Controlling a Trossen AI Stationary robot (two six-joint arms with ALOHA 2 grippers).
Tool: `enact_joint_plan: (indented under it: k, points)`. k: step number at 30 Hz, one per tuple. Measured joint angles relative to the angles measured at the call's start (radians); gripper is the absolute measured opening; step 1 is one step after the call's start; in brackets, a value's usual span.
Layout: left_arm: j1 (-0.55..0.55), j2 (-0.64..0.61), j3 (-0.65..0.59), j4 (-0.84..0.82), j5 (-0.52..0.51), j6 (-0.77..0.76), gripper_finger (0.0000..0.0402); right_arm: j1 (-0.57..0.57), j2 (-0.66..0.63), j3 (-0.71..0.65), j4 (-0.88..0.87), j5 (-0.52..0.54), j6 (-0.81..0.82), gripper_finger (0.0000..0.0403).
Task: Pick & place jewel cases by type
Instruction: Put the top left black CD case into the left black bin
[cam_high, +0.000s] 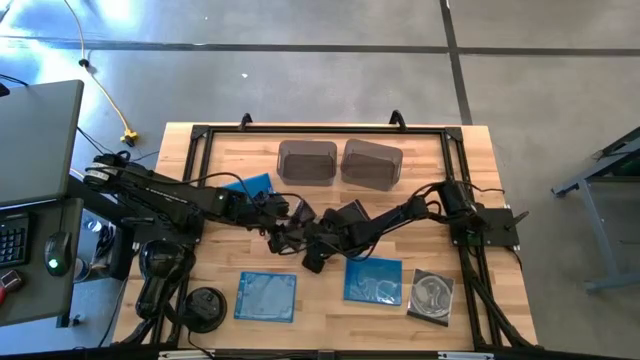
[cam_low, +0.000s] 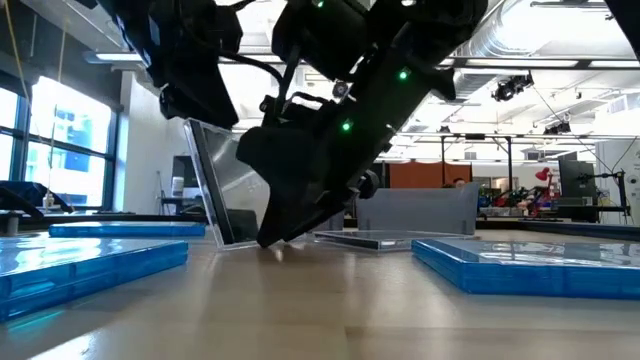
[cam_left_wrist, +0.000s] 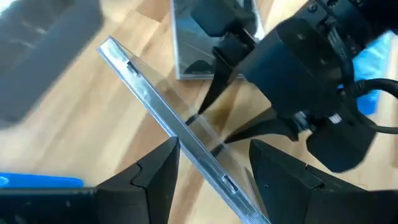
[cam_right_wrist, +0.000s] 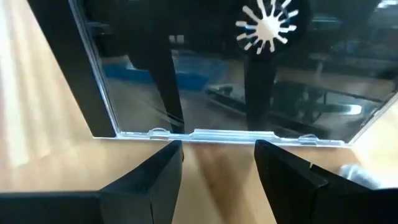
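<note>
While both hands meet over the middle of the counter (cam_high: 330, 310), one dark jewel case (cam_left_wrist: 180, 134) stands nearly upright on its edge between them. Left hand (cam_left_wrist: 208, 168): fingers set apart, straddling the raised edge of the case; contact with the faces cannot be confirmed. Right hand (cam_right_wrist: 217, 155): fingers likewise parted, facing the clear hinged edge of the same case, with the disc hub showing behind the panel; no grip is evident.

Handling assessment: the case appears thin, rigid, light and glossy. Smooth plastic faces are likely to slip under hard fingers, and the hinged lid and clear panel look prone to cracking or springing open if squeezed across the faces. Recommended hold: across the thickness near the spine or along a framed edge, with modest pressure, one hand steadying while the other closes.

Nearer the front edge lie a blue case (cam_high: 267, 296), a second blue case (cam_high: 373, 280) and the clear case with a silver disc (cam_high: 432, 295), all flat. A round black object (cam_high: 204, 308) sits at the front left corner. Beyond the hands, a third blue case (cam_high: 250, 186) lies partly under the left arm, and two smoky grey bins (cam_high: 340, 162) stand side by side at the far edge.
</note>
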Motion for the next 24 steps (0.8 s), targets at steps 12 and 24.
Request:
enact_joint_plan:
  k: [12, 24]
  points:
    - [0.154, 0.071, -0.004, -0.047, 0.002, 0.024, 0.0195, -0.008, 0.001, -0.002, 0.016, 0.045, 0.001, 0.0197]
    - [0.299, 0.153, -0.008, -0.028, 0.153, 0.055, 0.0195, -0.007, -0.002, 0.0, 0.004, 0.051, 0.001, 0.0197]
